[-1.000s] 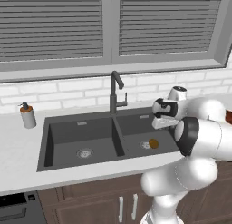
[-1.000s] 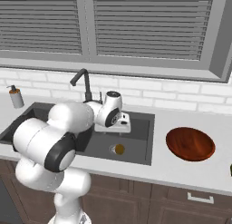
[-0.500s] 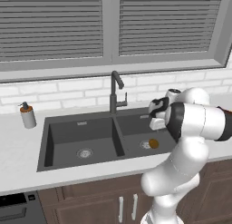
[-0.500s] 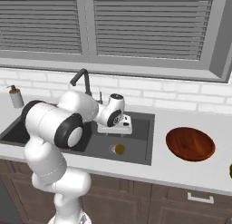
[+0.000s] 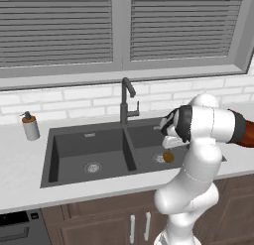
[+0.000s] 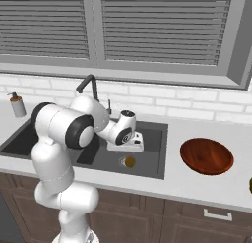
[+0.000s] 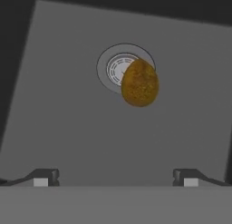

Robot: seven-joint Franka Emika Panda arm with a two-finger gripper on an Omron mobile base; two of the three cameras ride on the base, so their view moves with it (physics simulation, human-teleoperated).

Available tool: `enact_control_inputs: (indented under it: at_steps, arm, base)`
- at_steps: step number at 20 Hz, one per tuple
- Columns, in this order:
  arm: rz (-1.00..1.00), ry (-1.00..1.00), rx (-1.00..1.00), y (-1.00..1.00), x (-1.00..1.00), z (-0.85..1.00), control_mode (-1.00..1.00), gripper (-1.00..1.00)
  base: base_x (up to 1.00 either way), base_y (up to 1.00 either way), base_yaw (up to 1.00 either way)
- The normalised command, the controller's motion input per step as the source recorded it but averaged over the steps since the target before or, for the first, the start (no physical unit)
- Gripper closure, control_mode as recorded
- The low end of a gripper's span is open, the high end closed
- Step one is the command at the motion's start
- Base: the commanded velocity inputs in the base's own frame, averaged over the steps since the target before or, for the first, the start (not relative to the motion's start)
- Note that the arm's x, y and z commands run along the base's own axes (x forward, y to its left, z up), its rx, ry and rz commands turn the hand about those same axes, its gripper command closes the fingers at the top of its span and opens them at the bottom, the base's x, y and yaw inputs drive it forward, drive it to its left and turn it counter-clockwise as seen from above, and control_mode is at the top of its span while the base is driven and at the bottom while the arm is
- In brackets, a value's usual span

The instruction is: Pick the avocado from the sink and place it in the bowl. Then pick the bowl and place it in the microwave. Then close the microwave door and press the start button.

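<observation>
Since the earlier frame, the arm's elbow has been swung aside while the hand (image 7: 116, 177), spread wide and empty, is held above the sink's (image 5: 89, 140) right basin. One avocado (image 7: 140, 82) is seen overlapping one drain (image 7: 118, 69). One bowl (image 6: 206, 155) is shown on the surface (image 6: 187, 183) in the right base view, one soap bottle (image 5: 31, 126) beyond.

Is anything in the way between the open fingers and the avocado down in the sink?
Nothing visible. The small olive-brown avocado lies on the dark grey sink floor, overlapping the round steel drain, with open space above it.
</observation>
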Motion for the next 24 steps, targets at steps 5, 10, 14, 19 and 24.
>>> enact_control_inputs:
  at_steps: [5, 10, 14, 19, 24]
  arm:
    - [0.00, 0.00, 0.01, 0.00, 0.38, -0.23, -1.00, -1.00]
    - [0.00, 0.00, 0.00, 0.00, 0.42, -0.36, -1.00, -1.00]
    - [0.00, 0.00, 0.00, -0.07, 0.17, -0.41, -1.00, -1.00]
    - [0.00, 0.00, 0.00, -0.11, 0.24, -0.31, -1.00, -1.00]
    - [0.00, 0.00, 0.02, 0.00, 0.34, -0.32, -1.00, -1.00]
  base:
    - [0.00, 0.00, 0.00]
    - [0.00, 0.00, 0.00]
    - [0.00, 0.00, 0.00]
    - [0.00, 0.00, 0.00]
    - [0.00, 0.00, 0.00]
